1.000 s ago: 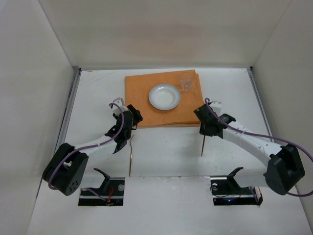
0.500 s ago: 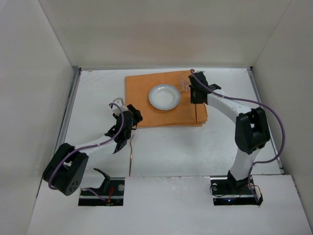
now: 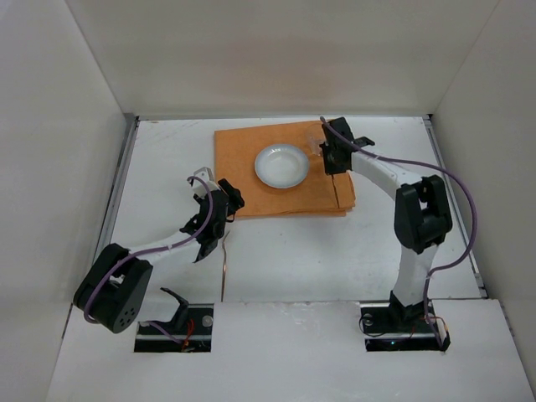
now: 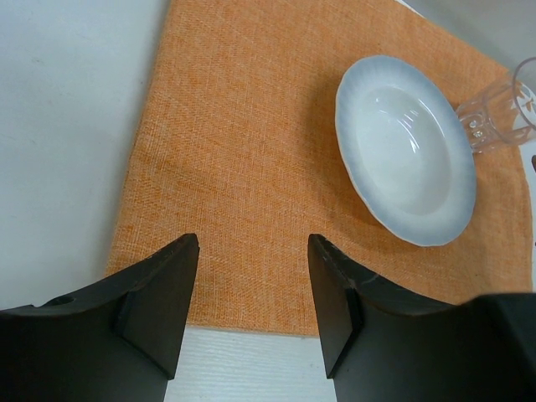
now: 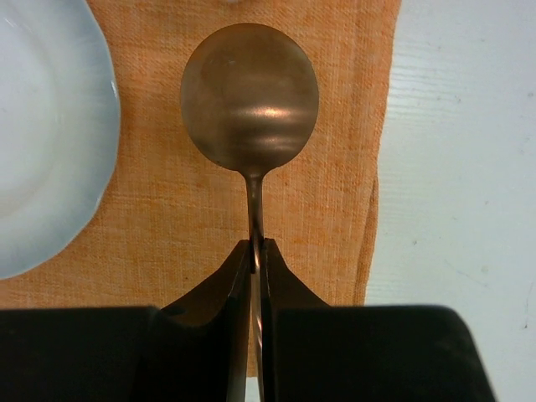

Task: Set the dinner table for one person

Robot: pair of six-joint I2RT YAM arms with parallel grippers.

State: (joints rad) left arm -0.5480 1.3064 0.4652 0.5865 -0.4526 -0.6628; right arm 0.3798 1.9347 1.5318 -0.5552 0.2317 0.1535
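The right gripper was pinched shut on a spoon; the left gripper stood half open, empty.
The spoon's bowl was over the orange cloth, just right of the white plate, with a glass beyond. The cloth lay far back on the matte white dinner table, which had metal rails along its sides and white walls around it.

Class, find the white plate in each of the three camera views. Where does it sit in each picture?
Top external: plate upper centre, on the orange cloth.
Left wrist: plate upper right.
Right wrist: plate cut off at left edge.
Shared landmark: orange cloth under it.
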